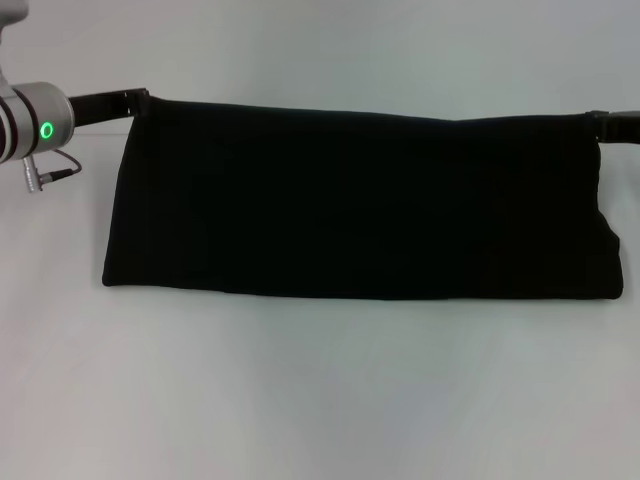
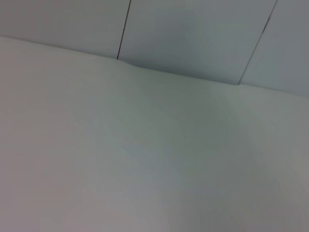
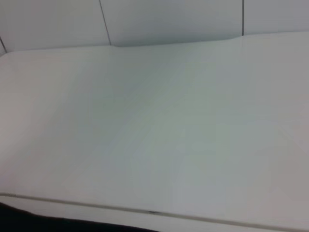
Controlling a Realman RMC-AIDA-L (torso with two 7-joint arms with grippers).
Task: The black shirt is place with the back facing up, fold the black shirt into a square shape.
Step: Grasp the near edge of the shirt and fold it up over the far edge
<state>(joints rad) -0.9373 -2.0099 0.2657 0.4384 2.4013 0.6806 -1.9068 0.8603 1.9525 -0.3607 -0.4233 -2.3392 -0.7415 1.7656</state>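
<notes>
The black shirt (image 1: pixel 360 205) hangs as a wide folded band in the head view. Its top edge is stretched between my two grippers and its lower edge lies on the white table (image 1: pixel 320 400). No lettering shows. My left gripper (image 1: pixel 140 98) is shut on the shirt's top left corner. My right gripper (image 1: pixel 595 118) is shut on the top right corner, slightly lower. The top edge sags a little between them. A dark strip of the shirt (image 3: pixel 29 221) shows at the edge of the right wrist view. The left wrist view shows only table and wall.
The white table stretches in front of the shirt and to both sides. A grey panelled wall (image 2: pixel 193 34) stands behind the table. My left arm's silver wrist with a green light (image 1: pixel 45 130) is at the far left.
</notes>
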